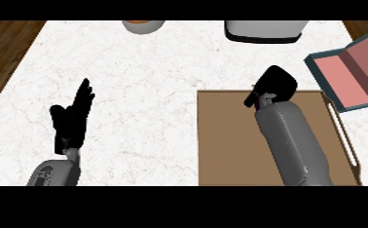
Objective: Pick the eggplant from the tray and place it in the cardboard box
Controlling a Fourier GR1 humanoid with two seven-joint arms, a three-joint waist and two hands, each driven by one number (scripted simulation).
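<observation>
A brown tray (230, 144) lies at the lower right of the white marble counter. My right hand (275, 85) hangs over the tray's far edge, fingers curled downward. No eggplant shows anywhere on the tray; the curled hand hides it. The box (345, 76), pink inside with a teal rim, stands just right of the tray's far corner, a short way right of that hand. At the left of the counter my left hand (74, 117) rests open, fingers pointing up.
A grey bowl with an orange inside (144, 26) sits at the counter's far edge. A white appliance with a black base (265, 31) stands at the far right. The counter's left edge meets dark wood (14, 42).
</observation>
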